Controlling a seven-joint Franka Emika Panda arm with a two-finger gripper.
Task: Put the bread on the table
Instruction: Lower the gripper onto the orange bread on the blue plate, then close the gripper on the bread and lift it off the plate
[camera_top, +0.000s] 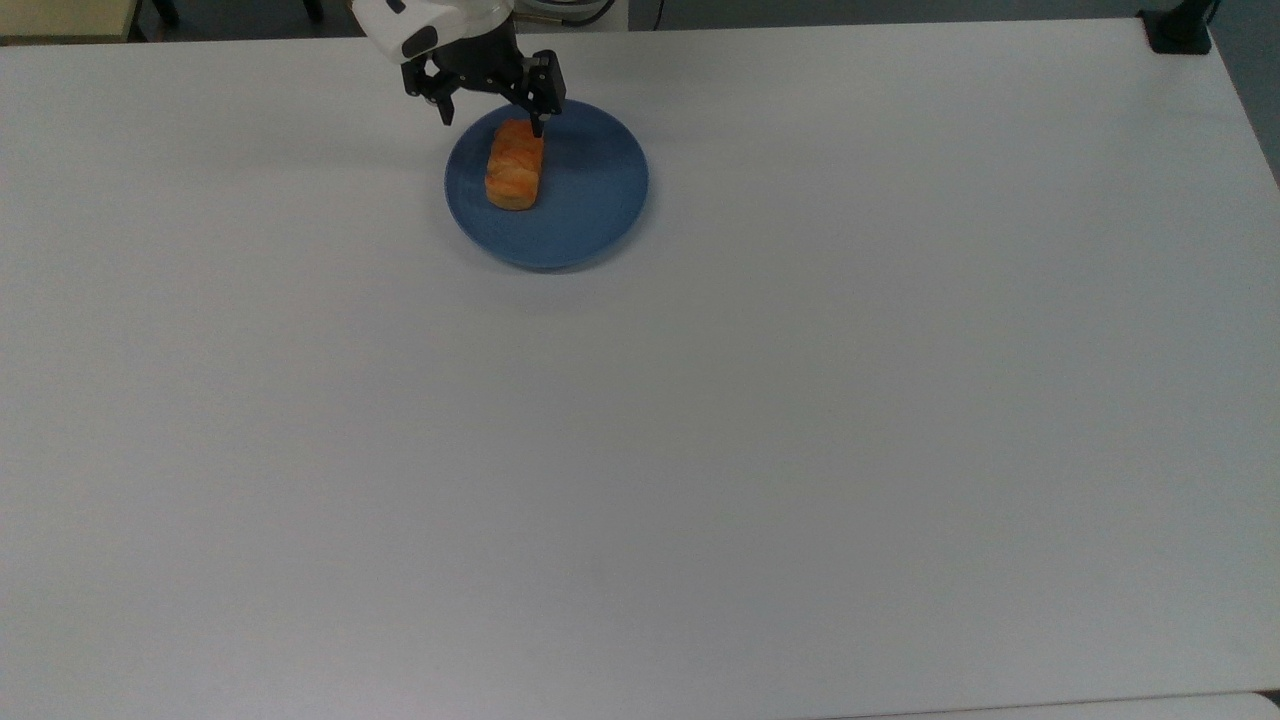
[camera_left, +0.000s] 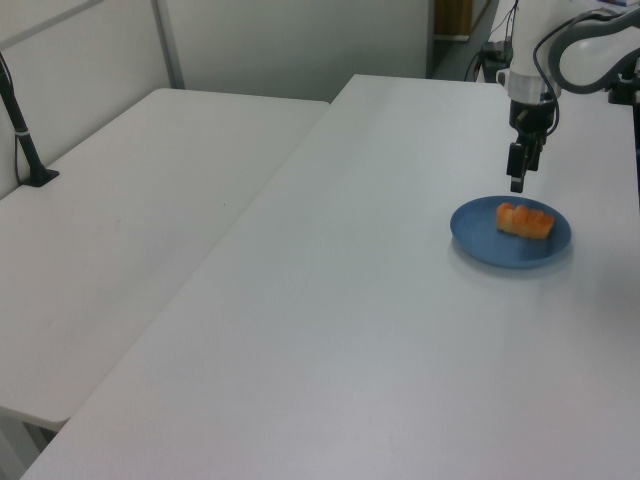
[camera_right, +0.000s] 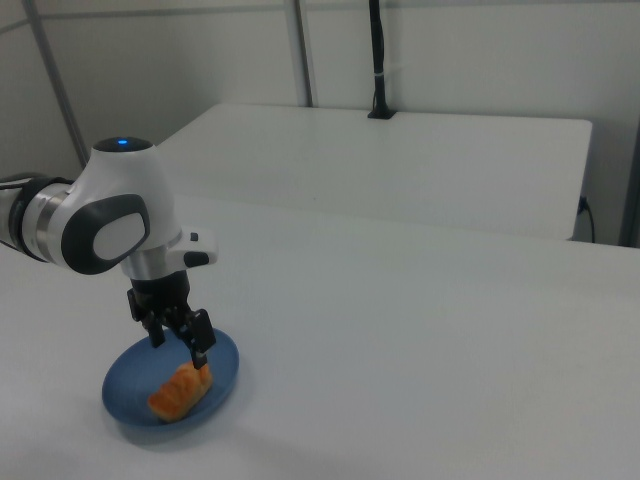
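White table (camera_top: 700, 450) carries blue plate (camera_top: 590, 200) near top view's upper edge; black mount (camera_top: 1178, 35) at corner.
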